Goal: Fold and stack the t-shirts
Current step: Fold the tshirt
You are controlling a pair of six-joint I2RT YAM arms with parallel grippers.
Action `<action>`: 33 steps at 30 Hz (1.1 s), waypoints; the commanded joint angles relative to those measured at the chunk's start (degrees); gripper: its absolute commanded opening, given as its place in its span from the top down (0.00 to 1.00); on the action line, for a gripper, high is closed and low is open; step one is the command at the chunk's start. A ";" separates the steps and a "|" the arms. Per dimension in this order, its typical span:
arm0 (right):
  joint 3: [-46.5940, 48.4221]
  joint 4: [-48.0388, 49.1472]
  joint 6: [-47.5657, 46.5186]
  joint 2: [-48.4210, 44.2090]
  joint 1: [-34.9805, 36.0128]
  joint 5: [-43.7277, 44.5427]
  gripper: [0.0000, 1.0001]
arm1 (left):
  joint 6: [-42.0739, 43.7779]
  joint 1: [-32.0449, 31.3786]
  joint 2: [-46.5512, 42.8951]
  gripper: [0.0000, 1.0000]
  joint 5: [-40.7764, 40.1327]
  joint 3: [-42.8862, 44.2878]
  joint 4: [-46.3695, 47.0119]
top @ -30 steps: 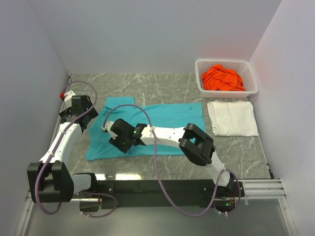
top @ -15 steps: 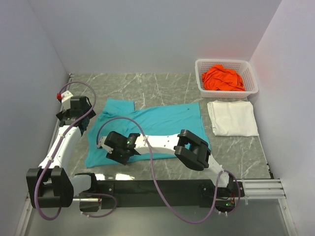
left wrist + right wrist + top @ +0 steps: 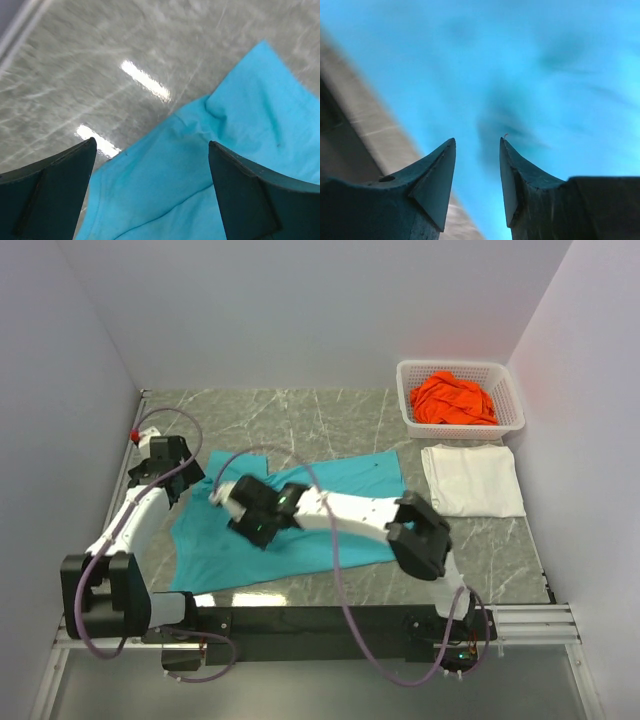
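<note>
The teal t-shirt lies spread and skewed on the table's middle. It also covers the lower right of the left wrist view and fills the right wrist view. My left gripper is open and empty, hovering over the shirt's left edge; its fingers stand wide apart. My right gripper is open just above the shirt's left half, with nothing between its fingertips. The white t-shirt lies folded at the right. The orange t-shirt sits crumpled in the basket.
The white lattice basket stands at the back right corner. Grey walls close in the left, back and right. The marble table shows bare behind the teal shirt. My right arm's links stretch across the shirt's near half.
My right gripper moved slightly up over the shirt's left half. The teal shirt has shifted and now lies more skewed. My left gripper moved slightly toward the shirt.
</note>
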 commanded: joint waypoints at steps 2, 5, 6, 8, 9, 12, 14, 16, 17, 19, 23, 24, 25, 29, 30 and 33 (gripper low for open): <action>-4.63 2.82 1.43 -10.57 -13.76 4.25 0.53 | 2.25 0.13 5.98 0.03 4.75 1.45 0.56; -8.33 3.79 1.43 -11.99 -21.85 7.58 0.53 | 2.86 0.22 9.41 0.09 4.49 2.59 0.12; -9.03 3.88 1.43 -12.08 -23.72 9.76 0.54 | 3.13 0.22 10.12 0.11 4.40 3.03 -0.14; -9.39 4.22 3.80 -11.64 -27.85 11.27 0.55 | 3.57 0.31 11.88 0.14 4.83 3.38 -0.23; -9.48 4.40 4.41 -11.38 -31.69 11.54 0.55 | 3.83 0.31 12.32 0.14 5.27 3.65 -0.06; -8.60 4.75 7.14 -9.10 -36.64 13.04 0.56 | 4.44 0.22 14.34 0.16 6.06 4.44 -0.23; -7.37 5.11 8.11 -6.82 -40.07 15.23 0.56 | 4.71 0.22 15.75 0.17 6.59 4.88 -0.32; -6.05 5.37 8.63 -5.49 -42.70 16.11 0.57 | 4.80 0.22 17.15 0.17 6.42 5.93 -0.59; -5.79 5.72 8.81 -4.53 -43.42 16.72 0.57 | 5.06 0.22 17.50 0.18 6.33 6.19 -0.59; -5.43 6.51 9.34 -3.65 -44.91 17.60 0.58 | 5.15 0.22 19.08 0.20 6.15 7.16 -0.76; -4.29 6.34 10.05 -1.10 -48.25 19.46 0.59 | 5.33 0.22 21.55 0.24 6.86 8.22 -1.29; -4.20 6.60 9.87 -0.74 -48.69 19.11 0.59 | 5.50 0.22 22.16 0.25 6.94 8.57 -1.38; -4.12 6.51 9.61 -0.48 -48.87 19.45 0.59 | 5.50 0.22 22.43 0.27 6.86 8.66 -1.46; -3.77 6.95 9.08 1.10 -49.75 19.81 0.59 | 5.50 0.31 22.69 0.28 6.59 8.75 -1.47; -2.37 5.91 9.25 1.63 -50.19 19.89 0.59 | 5.41 0.22 22.78 0.28 6.51 8.83 -1.55; -0.17 4.32 9.52 3.30 -50.80 19.98 0.59 | 5.41 0.22 22.78 0.28 6.24 8.83 -1.55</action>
